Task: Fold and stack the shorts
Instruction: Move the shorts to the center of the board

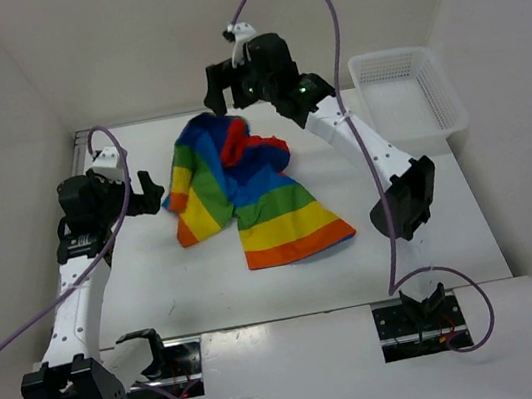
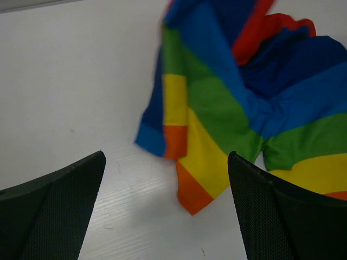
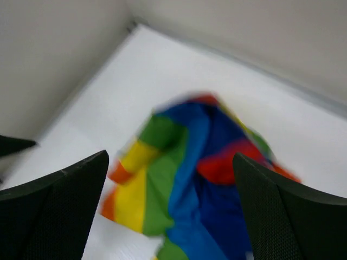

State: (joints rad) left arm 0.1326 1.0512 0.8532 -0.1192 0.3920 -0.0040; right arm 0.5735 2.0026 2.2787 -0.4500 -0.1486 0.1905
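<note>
Here the shorts (image 1: 245, 193) lie rumpled toward the far edge of the counter (image 1: 433, 234), the left end effector (image 1: 148, 192) beside them and the right end effector (image 1: 222, 92) above, both spread wide, empty.

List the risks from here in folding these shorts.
The shorts lie crumpled, red waistband bunched among layers: the open right gripper above may pinch several layers at once. The open left gripper sits beside a leg hem; a low grab may scrape the table or drag the heap.
</note>
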